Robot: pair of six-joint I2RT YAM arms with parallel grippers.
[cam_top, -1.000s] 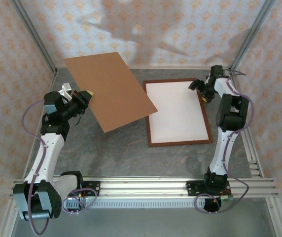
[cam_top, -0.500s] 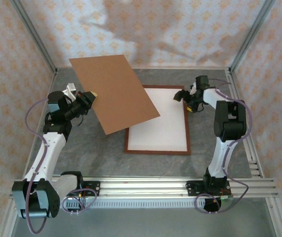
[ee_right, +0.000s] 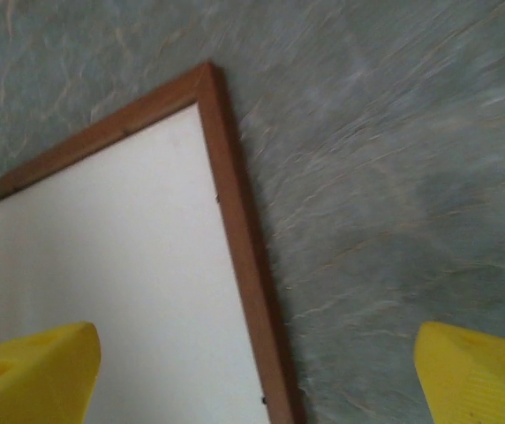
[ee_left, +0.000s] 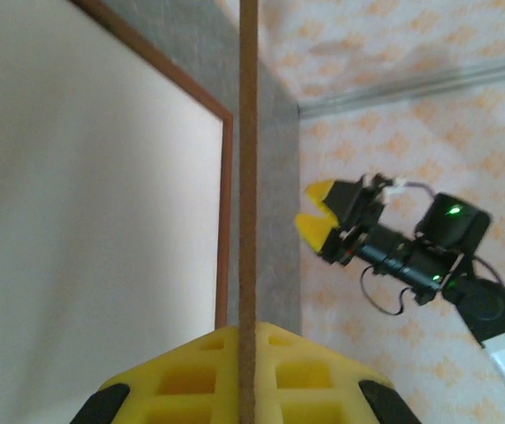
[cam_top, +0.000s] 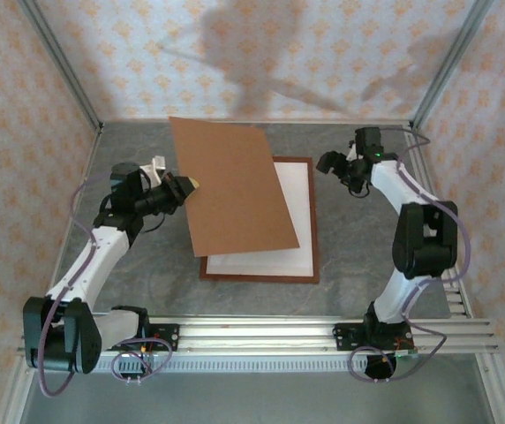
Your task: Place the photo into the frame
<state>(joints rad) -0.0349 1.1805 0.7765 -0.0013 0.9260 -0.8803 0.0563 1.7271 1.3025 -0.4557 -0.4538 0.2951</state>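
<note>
My left gripper (cam_top: 184,185) was clamped on the edge of the brown board (cam_top: 235,190), tilted over the frame (cam_top: 313,221) at picture centre. My right gripper (cam_top: 334,166) had its jaws wide apart and empty, just beyond the frame's upper right corner.

Brown backing board (cam_top: 235,190) pinched in the left gripper (cam_top: 188,184), tilted over the frame (cam_top: 313,221) and barring its left half, right strip reachable from above, bare table (cam_top: 367,252) free beside it, spread right gripper (cam_top: 330,163) near the far corner, walls (cam_top: 23,115) hemming three sides
</note>
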